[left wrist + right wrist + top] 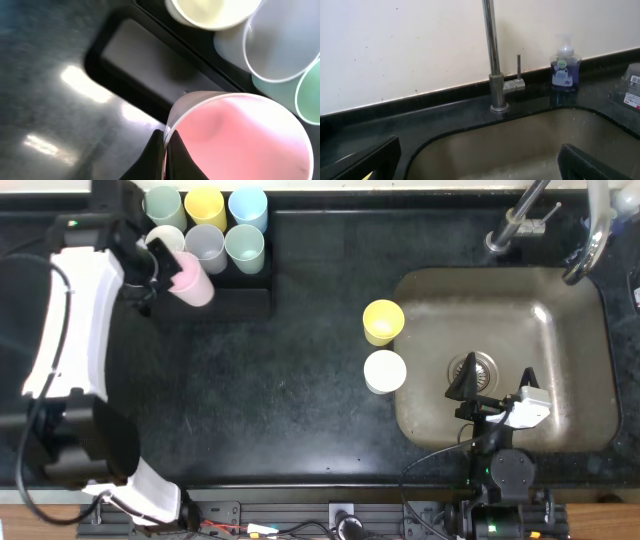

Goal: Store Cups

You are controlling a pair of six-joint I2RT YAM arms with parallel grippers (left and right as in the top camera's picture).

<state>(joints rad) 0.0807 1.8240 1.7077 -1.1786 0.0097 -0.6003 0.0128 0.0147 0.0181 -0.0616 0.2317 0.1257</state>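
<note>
**Pink cup at tray, two cups out on surface**

Left gripper (160,260): jaws clamped on the wall of the pink plastic cup (235,140), tilted over the left end of the black cup tray (245,295), next to the pastel cups (243,246) standing in it. Yellow plastic cup (383,321) and white plastic cup (385,371) stand on the dark surface (280,400), just beside the steel sink (560,310). Right gripper (482,167): jaws wide apart, over the sink. Purple soap bottle (565,67) has a label, print too small to read.

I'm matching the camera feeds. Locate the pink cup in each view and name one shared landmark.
Top view: pink cup at upper left, held by the left tool, beside the black rack.
Left wrist view: lower right, its open mouth toward the camera.
Right wrist view: faces the faucet and sink instead.
Shared landmark: the rack.
</note>
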